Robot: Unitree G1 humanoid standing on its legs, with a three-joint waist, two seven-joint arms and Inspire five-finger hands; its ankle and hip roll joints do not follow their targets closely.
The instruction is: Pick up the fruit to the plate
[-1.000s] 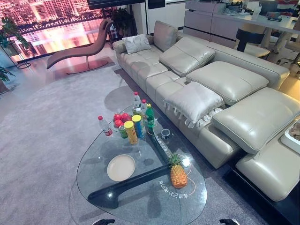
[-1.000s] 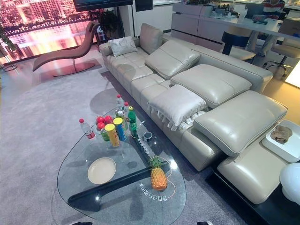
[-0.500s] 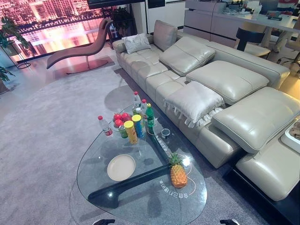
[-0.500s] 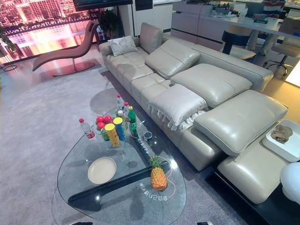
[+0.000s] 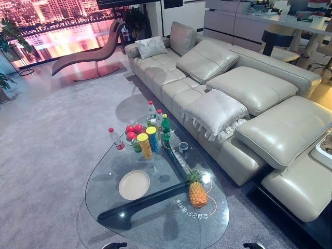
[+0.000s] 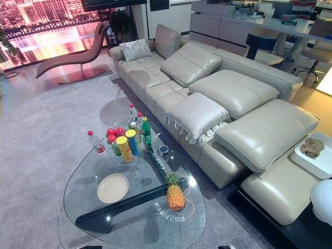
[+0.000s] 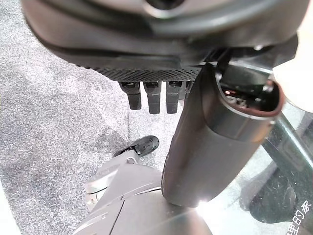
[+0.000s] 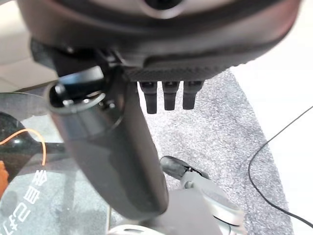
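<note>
Each hand was a dark, nearly black bulk with a rounded shell at the wrist and a strip of fine stippled grip texture below it. On the left hand (image 7: 161,73), short squared fingers (image 7: 153,98) hung in a neat row, beside a thick, smooth, tube-like thumb (image 7: 215,142) whose open end showed a reddish rim. The right hand (image 8: 166,68) was built alike, with blunt fingers (image 8: 169,98) and a glossy thumb (image 8: 107,152).

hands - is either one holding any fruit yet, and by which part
Nothing is held. The left hand and right hand hang with straight fingers; the pineapple stands on the glass table.
</note>
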